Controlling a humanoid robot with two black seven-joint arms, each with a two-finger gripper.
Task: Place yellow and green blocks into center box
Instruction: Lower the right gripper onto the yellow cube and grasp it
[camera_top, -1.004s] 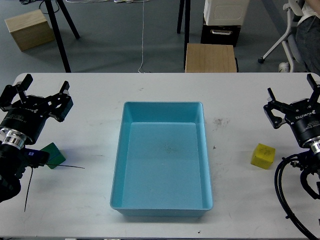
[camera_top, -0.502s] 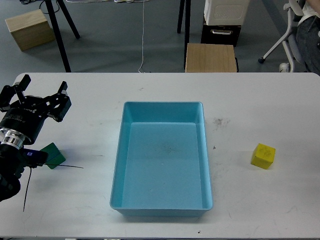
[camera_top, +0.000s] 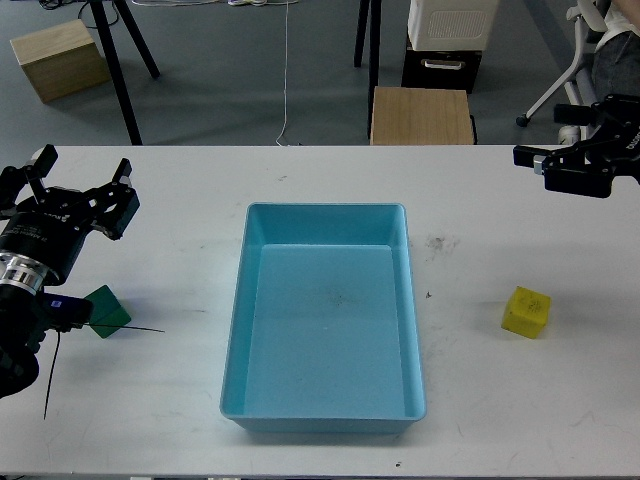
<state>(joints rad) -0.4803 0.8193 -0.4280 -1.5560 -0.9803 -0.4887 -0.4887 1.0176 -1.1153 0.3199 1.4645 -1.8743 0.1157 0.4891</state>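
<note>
**Blocks out, box bare**

My left gripper (camera_top: 70, 190) is spread wide at 9 o'clock — green block (camera_top: 107, 310) just below it. Yellow block (camera_top: 526, 311) sits at 3 o'clock of the box (camera_top: 326, 412). My right gripper (camera_top: 580, 165) — spread wide too.

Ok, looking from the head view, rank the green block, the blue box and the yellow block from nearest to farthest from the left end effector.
Measured from the left end effector:
1. Green block, just below it on the table's left side.
2. Blue box, at the centre.
3. Yellow block, far over on the right side.
</note>
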